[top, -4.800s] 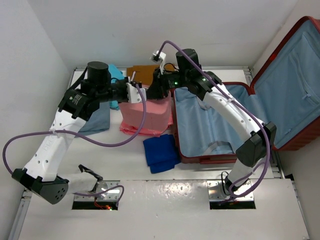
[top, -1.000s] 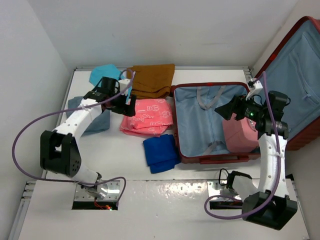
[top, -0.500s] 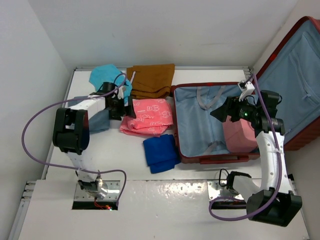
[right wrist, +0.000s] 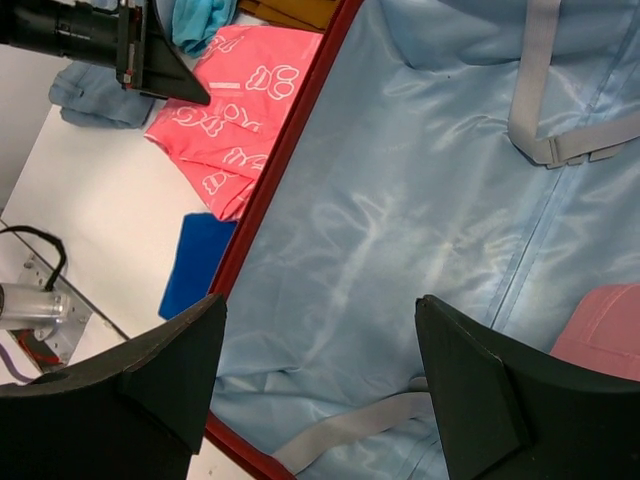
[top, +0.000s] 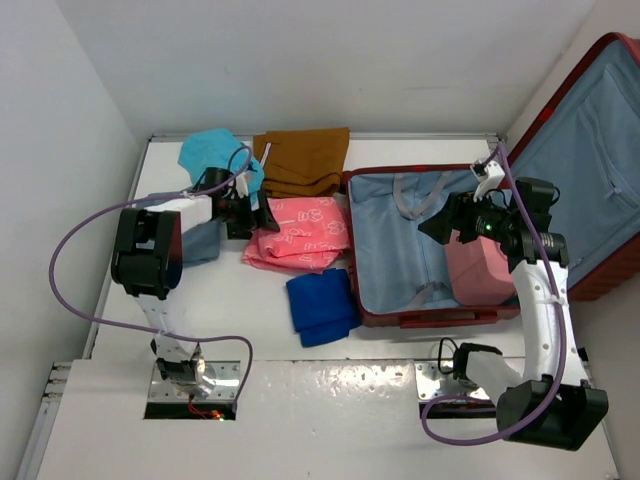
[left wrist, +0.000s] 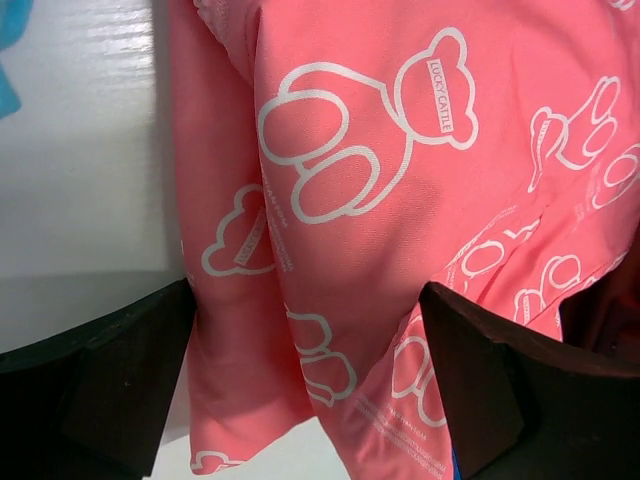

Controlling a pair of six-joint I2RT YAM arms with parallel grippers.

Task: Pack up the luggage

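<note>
While only one item lies inside so far, I judge the packing barely begun. The large red hard-shell suitcase (top: 385,250) lies open at 3 o'clock on the desk (top: 230,300), its lid propped up toward 1 o'clock. A pale pink boxy case (top: 478,272) rests on the grey-blue lining in the near right corner.

Five pieces are left outside:
- a coral-pink garment printed with white bear outlines (top: 300,232), just beside the suitcase's 9 o'clock wall
- a royal blue folded cloth (top: 322,305) at 6 o'clock of that garment
- a mustard-brown folded cloth (top: 305,160) at 12 o'clock
- a teal cloth (top: 208,150) at 11 o'clock
- a grey-blue cloth (top: 195,240) at 9 o'clock

My left hand (top: 255,215) is spread fully wide at the coral garment's 9 o'clock edge, a finger on each side of the fabric, gripping nothing. My right hand (top: 440,225) hangs over the lining, well apart and empty.

The desk is glossy white, with a pale metal plate (top: 330,400) at its near edge. Plain white walls (top: 350,60) close in at 9 and 12 o'clock.
</note>
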